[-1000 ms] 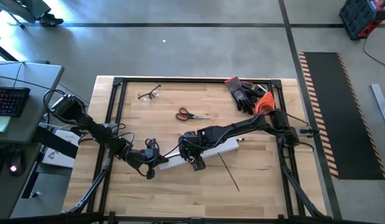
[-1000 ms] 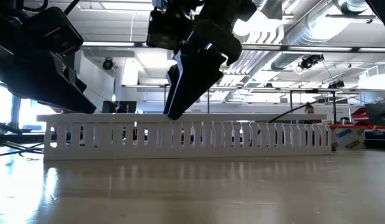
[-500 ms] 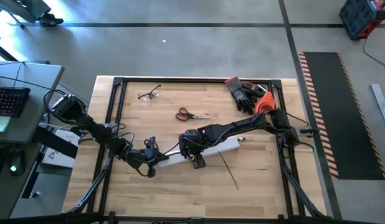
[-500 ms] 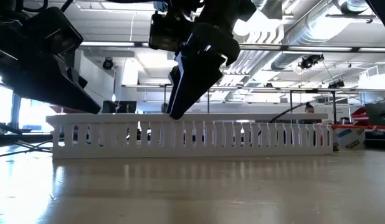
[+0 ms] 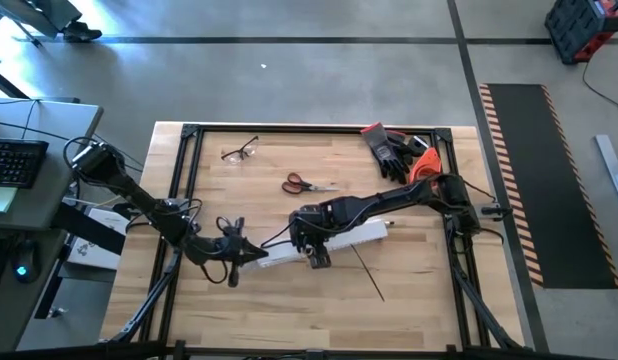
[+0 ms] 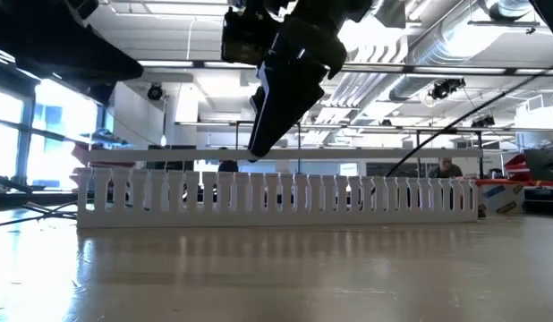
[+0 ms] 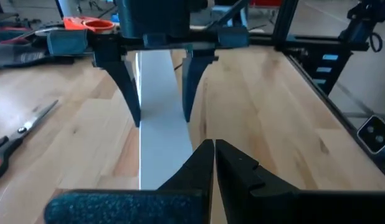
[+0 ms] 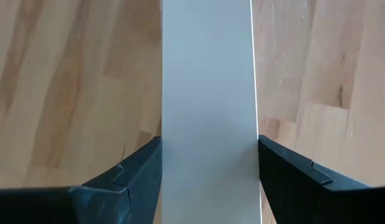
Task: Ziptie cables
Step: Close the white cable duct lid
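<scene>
A white slotted duct lies across the middle of the table. Just above it, edge-on in the low view, hangs its flat white cover strip. My right gripper holds this strip, left of its middle. My left gripper is shut and empty, and it hovers off the duct's left end. The ziptie, a thin black strip, sticks up into the air from the duct's right half. I cannot make out the cables in any view. My right gripper pinches the cover strip by its two long edges, one finger on each edge. The fingers come steeply from above and lie across the strip. The strip hangs level, a small gap above the duct.
Red-handled scissors lie on the wood beyond the duct. Glasses sit at the far left, and gloves with an orange object at the far right. A black frame rims the table. Bare wood lies toward the near edge.
My left gripper has risen away from the duct's left end and now sits higher, still shut. My right gripper has gone up a little with the cover strip, which has come off the duct's top and now hangs level just above it.
</scene>
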{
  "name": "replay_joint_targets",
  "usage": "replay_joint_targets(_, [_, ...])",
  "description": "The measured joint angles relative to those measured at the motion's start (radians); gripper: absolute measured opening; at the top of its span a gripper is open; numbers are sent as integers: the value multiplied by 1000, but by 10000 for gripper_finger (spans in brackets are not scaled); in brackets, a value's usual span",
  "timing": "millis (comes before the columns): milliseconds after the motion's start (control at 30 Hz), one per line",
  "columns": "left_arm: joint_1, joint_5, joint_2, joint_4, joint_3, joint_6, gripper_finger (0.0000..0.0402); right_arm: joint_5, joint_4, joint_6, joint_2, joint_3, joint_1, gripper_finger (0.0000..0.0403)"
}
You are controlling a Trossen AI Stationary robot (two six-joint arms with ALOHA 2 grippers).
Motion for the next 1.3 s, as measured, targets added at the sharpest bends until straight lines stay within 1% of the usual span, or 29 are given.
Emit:
replay_joint_targets(133, [0,6,25,-16,0,-33,0,-2,11,2,1,0,-3,215])
replay_joint_targets(300, [0,6,93,-15,0,-77,0,-42,29,-12,13,0,-3,215])
replay_joint_targets(467, [1,5,149,-14,0,-114,0,-47,19,-12,23,0,-5,215])
replay_joint_targets(867, [18,2,208,-15,1,-134,0,-49,18,-12,25,0,-7,215])
replay_joint_targets(1200, [42,-17,308,11,5,-140,0,-39,3,-9,26,0,-11,215])
replay_joint_targets(1300, [39,-28,321,10,5,-149,0,-35,5,-11,32,0,-11,215])
